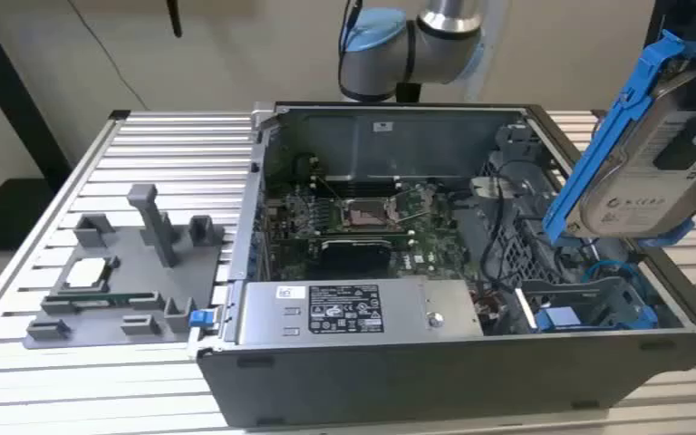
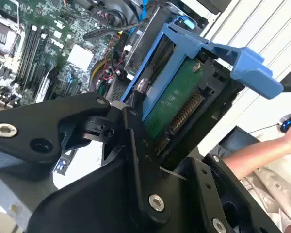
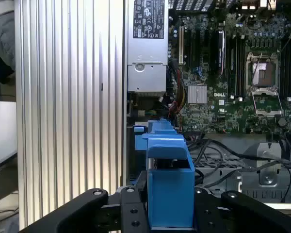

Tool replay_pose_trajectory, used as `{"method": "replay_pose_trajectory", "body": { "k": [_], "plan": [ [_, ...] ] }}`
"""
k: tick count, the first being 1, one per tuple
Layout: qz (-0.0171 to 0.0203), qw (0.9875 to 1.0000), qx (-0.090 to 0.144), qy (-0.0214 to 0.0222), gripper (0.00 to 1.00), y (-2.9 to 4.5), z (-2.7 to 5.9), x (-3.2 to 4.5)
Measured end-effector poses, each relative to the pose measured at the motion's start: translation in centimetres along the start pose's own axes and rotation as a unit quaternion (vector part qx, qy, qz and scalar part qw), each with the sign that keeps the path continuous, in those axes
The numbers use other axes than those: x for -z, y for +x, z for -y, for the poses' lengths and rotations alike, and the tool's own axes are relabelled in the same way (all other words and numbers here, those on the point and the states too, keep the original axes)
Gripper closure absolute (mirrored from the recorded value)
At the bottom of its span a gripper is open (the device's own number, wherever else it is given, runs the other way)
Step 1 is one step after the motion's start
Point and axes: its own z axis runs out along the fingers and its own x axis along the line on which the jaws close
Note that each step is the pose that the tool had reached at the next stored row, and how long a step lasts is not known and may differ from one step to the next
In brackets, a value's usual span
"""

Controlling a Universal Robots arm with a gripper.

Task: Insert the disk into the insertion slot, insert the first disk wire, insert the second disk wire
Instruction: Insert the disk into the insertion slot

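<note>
The disk (image 1: 651, 159), silver-grey with a white label in a bright blue carrier, hangs tilted above the open computer case (image 1: 445, 372), at the exterior view's right. My gripper (image 3: 169, 211) is shut on it, with black fingers (image 3: 128, 206) pressing both sides of the blue carrier (image 3: 167, 155). The second wrist view shows the disk's green circuit board (image 2: 172, 104) and connector between the gripper (image 2: 167, 131) fingers. The insertion slot (image 1: 590, 308), a grey metal bay with blue tabs, lies below the disk in the case's near right corner. Black cables (image 3: 223, 153) lie loose beside it; I cannot tell which are the disk wires.
In the case sit the grey power-supply box (image 1: 348, 310) and the motherboard with its square processor socket (image 1: 366, 213). A grey fixture plate (image 1: 124, 272) with small parts rests on the slatted table (image 1: 167, 145) at the exterior view's left. A person's arm (image 2: 276, 150) is at the second wrist view's right edge.
</note>
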Motion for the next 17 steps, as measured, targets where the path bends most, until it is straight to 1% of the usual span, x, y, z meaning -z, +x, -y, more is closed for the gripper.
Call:
{"method": "replay_pose_trajectory", "body": {
  "k": [17],
  "plan": [
    [0.0,1.0,0.0,0.0,1.0,0.0,0.0,-0.06]
  ]
}}
